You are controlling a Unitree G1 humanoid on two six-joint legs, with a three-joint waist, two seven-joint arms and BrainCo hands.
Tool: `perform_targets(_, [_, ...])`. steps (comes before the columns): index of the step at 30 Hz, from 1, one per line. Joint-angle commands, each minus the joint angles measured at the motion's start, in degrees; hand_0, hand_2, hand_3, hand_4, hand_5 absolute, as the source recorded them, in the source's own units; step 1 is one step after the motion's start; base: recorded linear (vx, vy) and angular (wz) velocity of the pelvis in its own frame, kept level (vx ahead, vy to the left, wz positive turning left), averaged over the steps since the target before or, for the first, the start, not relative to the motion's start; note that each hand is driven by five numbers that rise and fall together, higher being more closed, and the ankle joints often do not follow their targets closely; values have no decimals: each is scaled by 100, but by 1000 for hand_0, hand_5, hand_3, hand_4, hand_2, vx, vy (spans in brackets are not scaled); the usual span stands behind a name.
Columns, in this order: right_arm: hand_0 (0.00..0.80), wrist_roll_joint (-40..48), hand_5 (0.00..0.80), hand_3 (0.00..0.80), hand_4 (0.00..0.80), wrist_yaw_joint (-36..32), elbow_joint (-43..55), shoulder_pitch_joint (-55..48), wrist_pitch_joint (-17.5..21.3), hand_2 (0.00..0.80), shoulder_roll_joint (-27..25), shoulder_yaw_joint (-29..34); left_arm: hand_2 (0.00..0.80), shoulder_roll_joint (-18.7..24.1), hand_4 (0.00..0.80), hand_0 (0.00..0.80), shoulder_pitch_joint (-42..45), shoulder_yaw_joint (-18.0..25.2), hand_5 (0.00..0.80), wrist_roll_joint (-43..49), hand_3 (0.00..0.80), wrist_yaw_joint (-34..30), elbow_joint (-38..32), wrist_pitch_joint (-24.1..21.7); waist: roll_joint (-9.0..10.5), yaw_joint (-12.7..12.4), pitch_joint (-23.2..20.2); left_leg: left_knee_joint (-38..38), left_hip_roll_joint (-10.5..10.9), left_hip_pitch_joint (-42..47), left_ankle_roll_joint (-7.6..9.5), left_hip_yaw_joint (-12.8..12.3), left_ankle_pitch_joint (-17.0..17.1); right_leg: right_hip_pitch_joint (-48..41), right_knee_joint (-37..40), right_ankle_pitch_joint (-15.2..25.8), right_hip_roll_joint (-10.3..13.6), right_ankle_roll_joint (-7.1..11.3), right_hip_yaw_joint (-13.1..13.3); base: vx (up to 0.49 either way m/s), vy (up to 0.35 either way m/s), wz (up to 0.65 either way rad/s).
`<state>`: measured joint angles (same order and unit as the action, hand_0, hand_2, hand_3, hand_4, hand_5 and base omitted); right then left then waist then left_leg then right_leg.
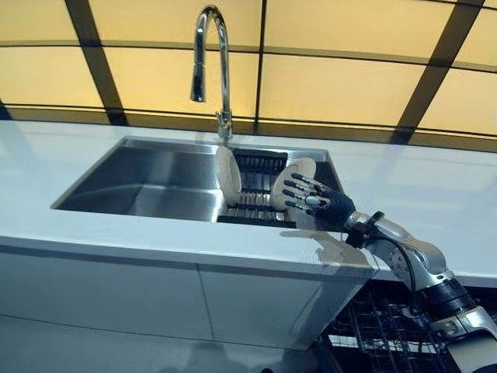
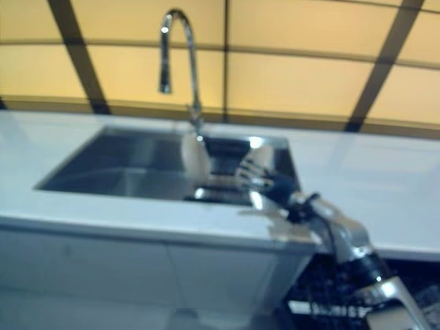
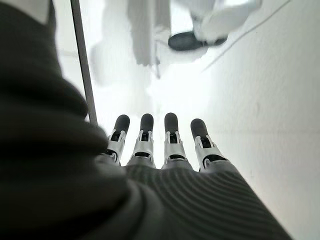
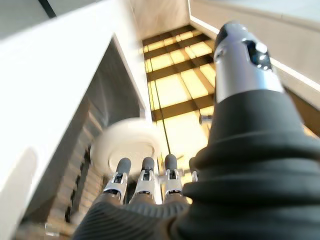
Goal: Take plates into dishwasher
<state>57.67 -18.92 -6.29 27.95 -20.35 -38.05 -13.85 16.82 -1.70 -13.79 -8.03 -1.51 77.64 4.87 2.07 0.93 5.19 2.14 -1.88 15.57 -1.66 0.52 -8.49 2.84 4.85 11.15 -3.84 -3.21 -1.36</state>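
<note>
We look down on a white counter (image 1: 435, 194) that runs the full width of the view, backed by a yellow wall (image 1: 326, 85) of large tiles with dark seams. Set into the counter is a steel sink (image 1: 140, 183), its left part bare metal. At the middle of its back edge rises a chrome tap (image 1: 211, 62), arched over the basin. Below the counter's front edge, at its right end, we see the dark wire rack (image 1: 373, 334) of the open dishwasher.

In the right part of the sink sits a dark drying rack (image 1: 256, 167), and two pale plates stand on edge in it. The left plate (image 1: 228, 176) stands upright at the rack's left side. The right plate (image 1: 289, 183) leans near the sink's right wall.

Our right hand (image 1: 314, 198) reaches over the counter's front edge into the sink's right part, fingers (image 4: 145, 172) straight and spread, their dark tips at the face of the right plate; we cannot tell whether they touch it. The thumb (image 4: 242, 60) stands apart from them, and nothing is gripped.

Our left hand (image 3: 165, 150) shows only in its own wrist view, fingers straight and side by side over a white surface, holding nothing.
</note>
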Motion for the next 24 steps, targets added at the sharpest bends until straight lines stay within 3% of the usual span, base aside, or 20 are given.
perform_targets(1, [0,99,0,0,0,128,-53,347,450,0,302,198,0,200,0,0,-177,-65,0,44,0,17,189,-262,159,166,-164,-113,460,-415,534,-69,109,62,-401,-539,429,604,99,157,-65,-4])
perform_targets(6, [0,150,0,0,0,343,-46,291,417,0,199,249,0,124,0,0,-212,-226,0,117,0,-71,70,-384,135,254,-215,41,383,-306,503,-113,144,134,-570,-670,394,576,109,160,-47,3])
perform_targets(12, [0,11,0,0,0,762,-330,345,511,0,178,362,0,53,0,0,-270,-452,0,331,0,-129,22,-359,139,294,-176,140,306,-240,461,-208,175,211,-756,-787,394,579,-68,123,-57,-3])
perform_targets(17, [0,14,0,0,0,831,-820,738,479,0,28,449,0,33,0,0,-292,-459,0,283,0,-24,40,-281,171,295,-259,-185,166,-141,376,-284,-11,237,-1018,-1014,332,434,-94,142,-101,2])
perform_targets(18, [0,68,0,0,0,817,-911,812,453,0,-44,446,0,36,0,0,-284,-436,0,191,0,30,51,-262,188,289,-302,-397,78,-151,307,-320,33,188,-987,-1044,291,351,-56,193,-165,2])
perform_targets(20, [0,29,0,0,0,785,-1043,931,359,0,-166,420,0,12,0,0,-236,-321,0,-45,0,174,91,-292,311,207,-301,-2241,-168,-901,101,-342,979,-153,-657,-989,205,116,91,131,-171,3])
perform_targets(22, [0,-60,0,0,0,721,-1090,977,388,0,-184,317,0,-23,0,0,-161,-183,0,-133,0,248,85,-366,344,114,-191,-3663,-174,-1728,105,-322,1312,-334,-534,-928,146,-8,131,9,-85,-19])
perform_targets(24, [0,-60,0,0,0,826,-1126,1001,388,0,-178,292,0,-27,0,0,-126,-79,0,-40,0,195,-5,-373,317,20,-46,-4636,-122,-2703,112,-294,1367,-522,-585,-956,101,-128,17,-1,45,-57])
